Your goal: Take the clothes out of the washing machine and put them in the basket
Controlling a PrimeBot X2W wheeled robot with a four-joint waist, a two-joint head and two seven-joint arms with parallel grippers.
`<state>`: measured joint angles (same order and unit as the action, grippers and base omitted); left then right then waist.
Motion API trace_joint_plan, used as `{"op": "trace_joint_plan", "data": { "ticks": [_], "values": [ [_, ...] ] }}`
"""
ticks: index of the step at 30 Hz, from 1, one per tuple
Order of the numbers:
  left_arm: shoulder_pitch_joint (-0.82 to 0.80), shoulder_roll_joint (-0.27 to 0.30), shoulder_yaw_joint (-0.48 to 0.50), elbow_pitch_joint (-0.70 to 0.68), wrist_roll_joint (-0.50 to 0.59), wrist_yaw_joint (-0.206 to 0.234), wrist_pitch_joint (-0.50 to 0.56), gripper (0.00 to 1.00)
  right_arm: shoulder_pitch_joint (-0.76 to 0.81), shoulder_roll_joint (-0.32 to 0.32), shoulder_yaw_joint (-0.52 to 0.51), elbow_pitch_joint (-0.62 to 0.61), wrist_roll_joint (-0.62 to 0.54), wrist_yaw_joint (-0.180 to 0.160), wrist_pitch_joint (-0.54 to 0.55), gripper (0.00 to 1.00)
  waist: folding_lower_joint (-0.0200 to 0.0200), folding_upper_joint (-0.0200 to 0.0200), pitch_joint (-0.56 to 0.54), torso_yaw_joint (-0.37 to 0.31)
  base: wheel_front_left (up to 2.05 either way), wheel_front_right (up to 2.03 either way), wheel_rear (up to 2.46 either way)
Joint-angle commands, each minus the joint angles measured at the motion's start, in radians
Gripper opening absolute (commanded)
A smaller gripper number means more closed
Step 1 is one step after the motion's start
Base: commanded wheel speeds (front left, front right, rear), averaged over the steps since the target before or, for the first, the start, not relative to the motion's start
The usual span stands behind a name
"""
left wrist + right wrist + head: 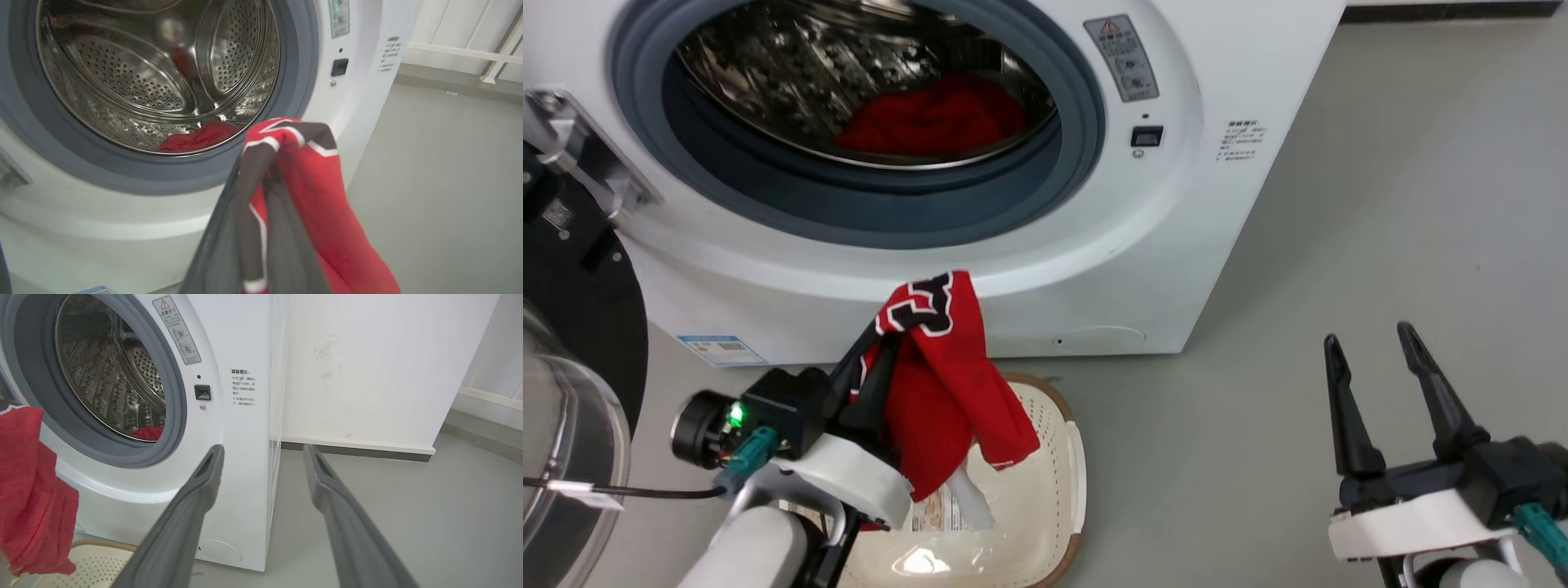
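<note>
One red jersey (939,384), pinched near its black-and-white lettering between the closed fingers of the left gripper (882,355), hanging in long folds with its long axis near vertical and its lower end dangling over the middle and right part of the basket (1054,425), contact with the bottom not clear. Just below and a little right of the clamped fold: the basket's open mouth, so, by judgement, little more than a lowering and a release called for. Under the cloth inside the basket, a white scrap (972,498), too unclear to name. Behind and above, bunched low in the steel drum (792,73), a second red garment (931,118), lying just inside the lower lip of the grey door ring (1086,131) of the washing machine (1176,269), up and ahead of both grippers. At the far left, the door (580,327) swung open. Empty, fingers spread apart: the right gripper (1370,335), hovering over bare floor (1339,204), well to the right of the basket and of the drum opening. Nearer to basket and drum mouth alike: the left arm, loaded; farther off, the right. Likely risk at release: thin fabric snagging on a finger or draping over the brown rim instead of dropping in. Task about midway by the look of it, with one piece above the basket and one yet to fetch from the drum.
</note>
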<state>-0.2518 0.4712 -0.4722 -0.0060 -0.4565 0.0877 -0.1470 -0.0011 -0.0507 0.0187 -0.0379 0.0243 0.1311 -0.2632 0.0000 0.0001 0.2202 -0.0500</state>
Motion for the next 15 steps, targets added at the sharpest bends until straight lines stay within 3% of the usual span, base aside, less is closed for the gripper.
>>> {"op": "trace_joint_plan", "data": {
  "ticks": [1,15],
  "values": [
    [-0.004,-0.016,-0.011,0.031,-0.001,-0.008,-0.011,0.00,-0.025,0.001,-0.002,-0.008,-0.002,-0.001,-0.002,1.00,0.0000,-0.0001,0.042,-0.005,0.00,0.00,0.00],
    [-0.184,-0.136,-0.067,0.537,-0.005,-0.121,-0.095,0.00,-0.166,0.001,-0.018,-0.043,0.010,-0.001,-0.002,1.00,0.0000,-0.0001,0.330,-0.066,0.00,0.00,0.00]
  ]
}}
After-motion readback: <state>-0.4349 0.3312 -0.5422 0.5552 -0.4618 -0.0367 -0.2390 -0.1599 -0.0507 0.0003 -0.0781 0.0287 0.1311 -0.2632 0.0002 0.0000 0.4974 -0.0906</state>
